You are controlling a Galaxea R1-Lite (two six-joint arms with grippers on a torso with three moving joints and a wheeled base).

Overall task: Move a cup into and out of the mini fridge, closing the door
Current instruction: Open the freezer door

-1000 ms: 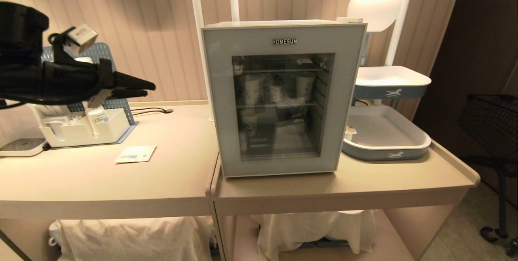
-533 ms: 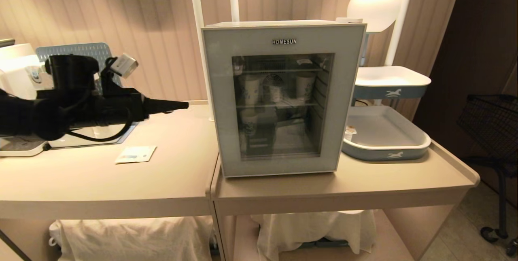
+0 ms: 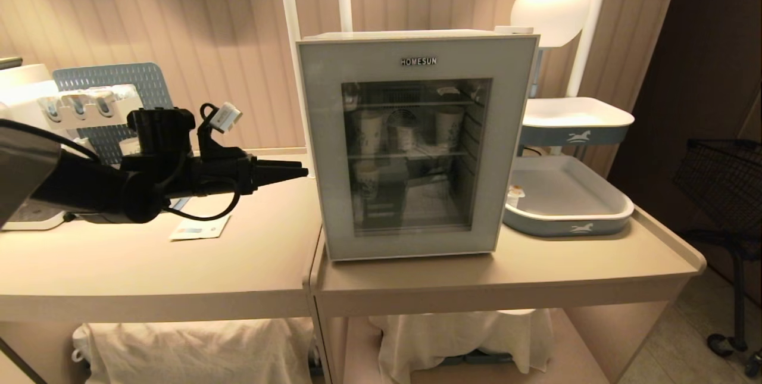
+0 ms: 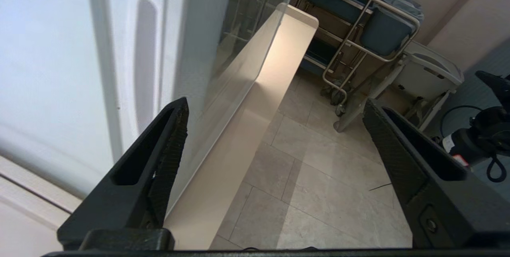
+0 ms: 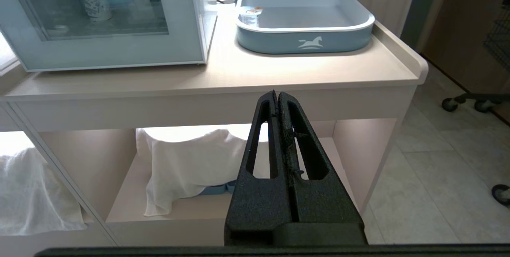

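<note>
Meanwhile, the left pincer (image 3: 300, 169) had come down from beside the blue pegboard (image 3: 113, 83) and reached rightward to the left edge of the mini fridge (image 3: 417, 146), its fingers (image 4: 167, 145) now spread wide and empty; the right pincer (image 5: 277, 101) stayed clenched, low before the tabletop (image 5: 310, 75); the door (image 3: 411, 235) sat closed, paper cups (image 3: 370, 131) dim behind its glass; the cup (image 3: 515, 194), squat and white, stood in the blue tray (image 3: 571, 220), at its left end.
</note>
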